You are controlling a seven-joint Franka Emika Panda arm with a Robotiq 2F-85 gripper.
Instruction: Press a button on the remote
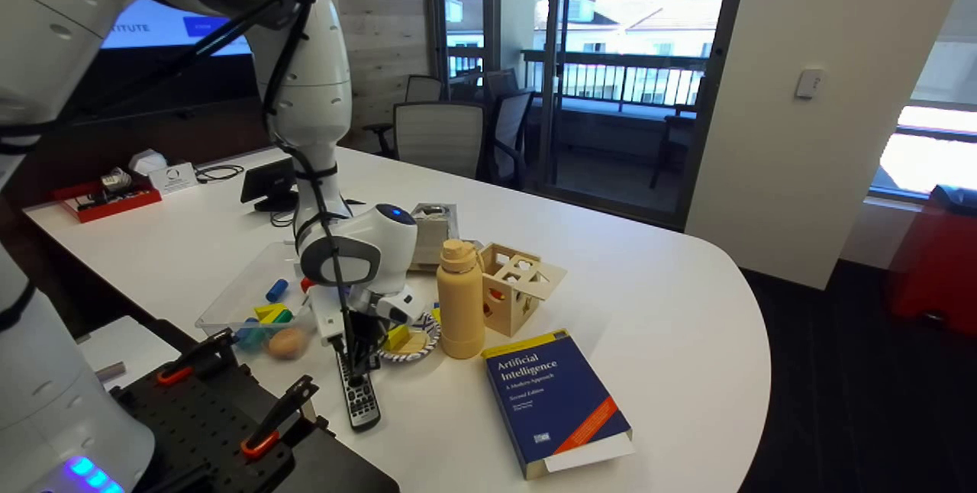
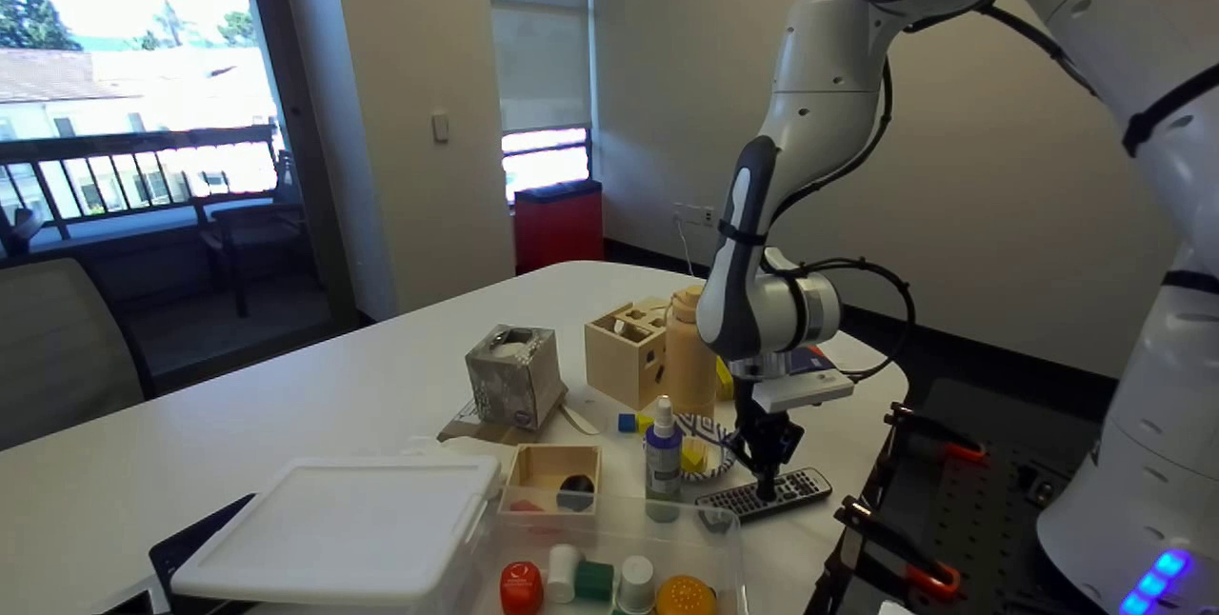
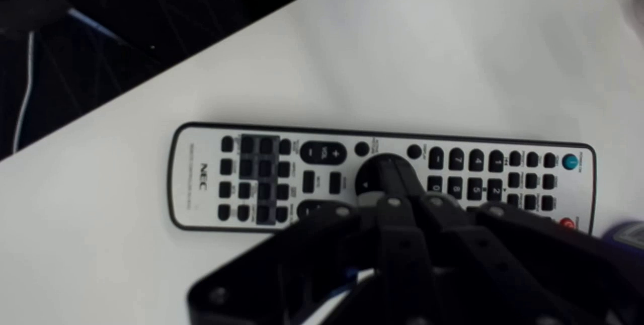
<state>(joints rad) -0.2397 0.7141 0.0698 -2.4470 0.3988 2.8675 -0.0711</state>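
In an exterior view, find the remote (image 1: 362,407) lying flat on the table (image 1: 672,325), with the fingers (image 1: 356,380) pointing down at its middle. Just beside the remote, note the bowl (image 1: 436,339) with a patterned rim and yellow pieces (image 1: 397,338) inside. Near the remote too, see the yellow bottle (image 1: 461,310) standing upright; farther from the remote, the wooden box (image 1: 500,319) with cut-out shapes and 1 blue book (image 1: 549,394) lying face up.

In an exterior view, spot the spray bottle (image 2: 664,463) upright near 1 end of the remote, and the clear bin (image 2: 731,553) of loose pieces (image 2: 592,582) near that same end. Well apart from the remote, see the patterned grey box (image 2: 500,394) and the white lid (image 2: 333,529).

In the wrist view, find the remote face up, partly hidden under the fingers. See the fingers side by side with the 2 tips meeting, holding nothing, right over the remote's round dark pad (image 3: 368,178). Cannot tell contact from a slight gap, nor any press.
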